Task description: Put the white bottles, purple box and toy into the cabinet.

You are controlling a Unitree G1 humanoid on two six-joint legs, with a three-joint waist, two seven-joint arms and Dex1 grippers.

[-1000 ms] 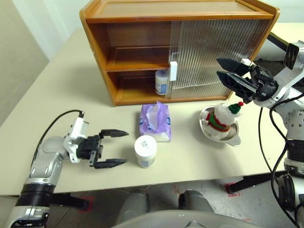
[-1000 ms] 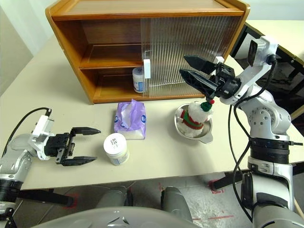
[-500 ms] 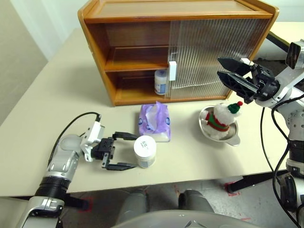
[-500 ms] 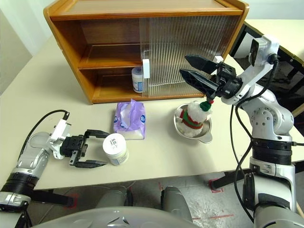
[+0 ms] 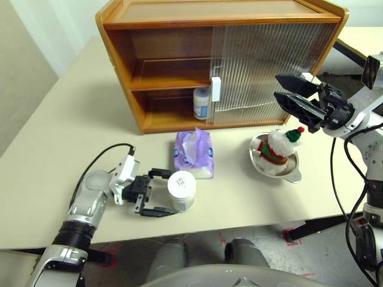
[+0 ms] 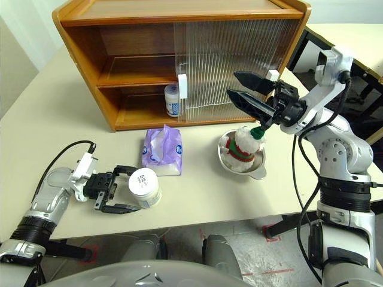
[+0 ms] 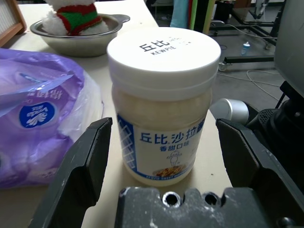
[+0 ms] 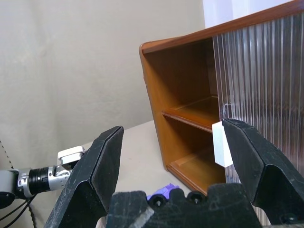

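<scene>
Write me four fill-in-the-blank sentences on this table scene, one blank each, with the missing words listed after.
1. The left tool has its open fingers on either side of a white ____.
2. The toy sits in a metal ____.
3. The purple box lies on the table in front of the ____.
4. The other white bottle stands on the cabinet's ____ level.

Missing words: bottle; bowl; cabinet; bottom

My table [image 5: 72,119] is pale cream. Beyond it I see a beige wall [image 8: 71,61]; below me, grey floor [image 5: 281,257] with red tape marks [image 5: 290,234].
</scene>
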